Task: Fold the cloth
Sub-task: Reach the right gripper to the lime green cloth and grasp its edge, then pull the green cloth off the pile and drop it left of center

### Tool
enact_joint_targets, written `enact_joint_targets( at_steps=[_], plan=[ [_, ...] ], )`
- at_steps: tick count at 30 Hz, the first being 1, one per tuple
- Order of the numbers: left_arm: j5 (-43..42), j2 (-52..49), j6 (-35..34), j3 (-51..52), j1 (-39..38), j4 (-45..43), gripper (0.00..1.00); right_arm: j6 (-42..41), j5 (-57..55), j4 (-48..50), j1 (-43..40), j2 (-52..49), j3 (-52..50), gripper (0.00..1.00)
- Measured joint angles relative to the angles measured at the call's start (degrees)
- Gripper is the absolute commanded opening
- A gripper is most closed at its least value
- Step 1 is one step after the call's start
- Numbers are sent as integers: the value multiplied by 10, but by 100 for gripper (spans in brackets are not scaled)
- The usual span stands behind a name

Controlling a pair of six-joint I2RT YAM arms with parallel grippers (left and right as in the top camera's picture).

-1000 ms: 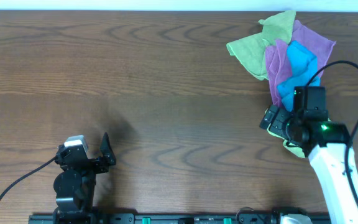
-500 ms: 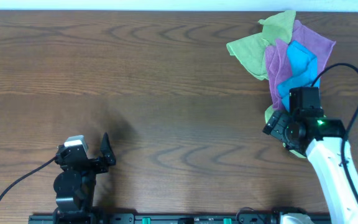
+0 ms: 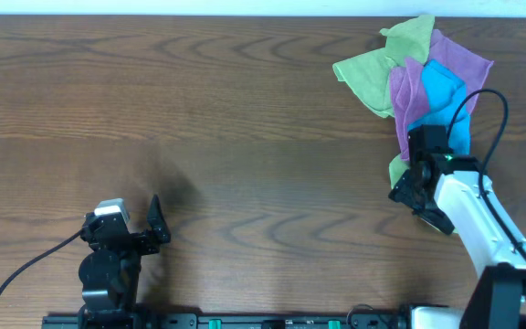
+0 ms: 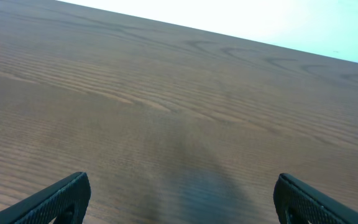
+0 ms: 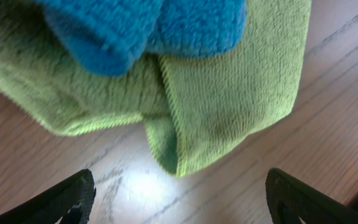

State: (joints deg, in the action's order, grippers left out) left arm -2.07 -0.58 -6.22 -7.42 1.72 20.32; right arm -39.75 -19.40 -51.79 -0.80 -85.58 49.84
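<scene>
The cloth (image 5: 229, 106) is bright lime green and lies at the near end of a heap, partly under a blue cloth (image 5: 148, 25). A folded tip of it points at the table between my right fingers. Overhead, only a small piece of the cloth (image 3: 396, 170) shows beside the arm. My right gripper (image 5: 179, 190) (image 3: 416, 196) hangs open just above the table at that tip, its jaws wide apart and touching nothing. My left gripper (image 4: 182, 199) (image 3: 133, 224) stands open over bare wood at the near left, far from the heap.
The heap at the far right also holds a duller yellow-olive cloth (image 3: 365, 75), a purple cloth (image 3: 459, 64) and the blue cloth (image 3: 441, 96). A black cable (image 3: 482, 96) loops over the right arm. The table's far edge (image 3: 245, 15) runs behind the heap.
My right arm has swung its wrist toward the heap, bringing the gripper down at the lime-green cloth's near tip, and its jaws have narrowed a little. The left arm has not moved.
</scene>
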Motion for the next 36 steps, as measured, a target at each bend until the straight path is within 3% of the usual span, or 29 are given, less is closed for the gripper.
enact_joint_targets(
  at_steps=[7, 9, 11, 13, 25, 36],
  plan=[
    [0, 0, 0, 0, 0, 0, 95, -7, -13, 28, -2, -45, 0, 82],
    [0, 0, 0, 0, 0, 0, 95, -9, -15, 34, -6, -58, 0, 67],
    [0, 0, 0, 0, 0, 0, 95, -12, -16, 39, -11, -72, 0, 27],
    [0, 0, 0, 0, 0, 0, 95, -12, -17, 44, -14, -82, -1, 2],
    [0, 0, 0, 0, 0, 0, 95, 11, 41, 18, -15, -84, 9, 1],
    [0, 0, 0, 0, 0, 0, 96, 105, 264, -62, -15, 52, 203, 1]
  ],
)
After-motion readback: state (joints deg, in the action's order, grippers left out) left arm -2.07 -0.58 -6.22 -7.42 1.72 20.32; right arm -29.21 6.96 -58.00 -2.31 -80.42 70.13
